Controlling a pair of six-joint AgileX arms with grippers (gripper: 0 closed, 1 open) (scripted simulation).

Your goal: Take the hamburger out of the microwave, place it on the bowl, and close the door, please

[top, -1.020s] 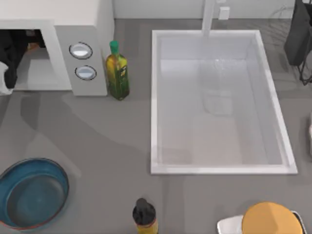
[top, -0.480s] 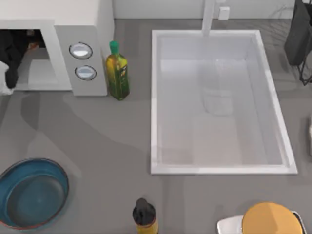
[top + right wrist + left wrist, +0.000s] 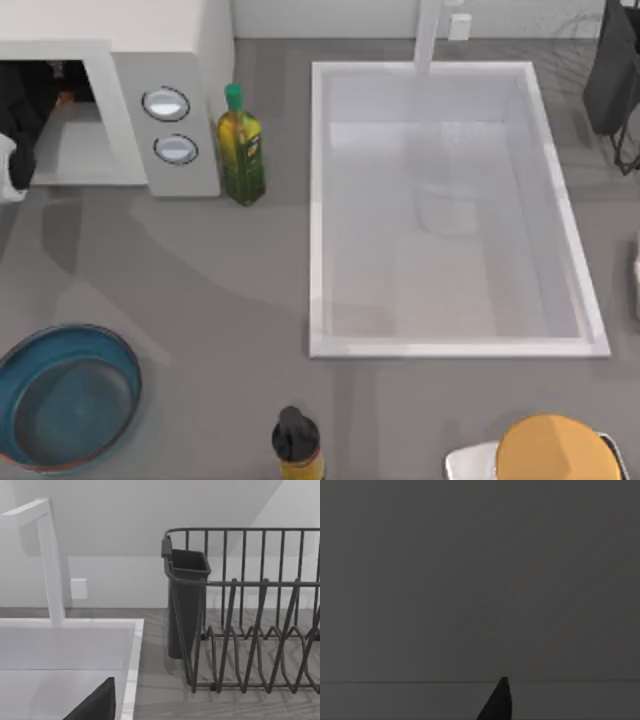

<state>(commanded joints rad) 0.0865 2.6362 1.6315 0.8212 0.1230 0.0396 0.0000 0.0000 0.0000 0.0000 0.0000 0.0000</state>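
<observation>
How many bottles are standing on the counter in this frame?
2. A green-capped oil bottle stands right beside the microwave, between it and the sink; a dark-capped yellow bottle stands at the near edge, right of the bowl.

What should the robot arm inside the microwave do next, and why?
Probably reach a little deeper toward the orange-tan bit, likely the hamburger. The left arm is inside the open microwave, and the bowl holds nothing yet.

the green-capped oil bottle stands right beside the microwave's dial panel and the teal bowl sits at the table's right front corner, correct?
Not quite: the top view shows the bowl at the table's left front corner. The green-capped oil bottle does stand right beside the microwave's dial panel.
</observation>
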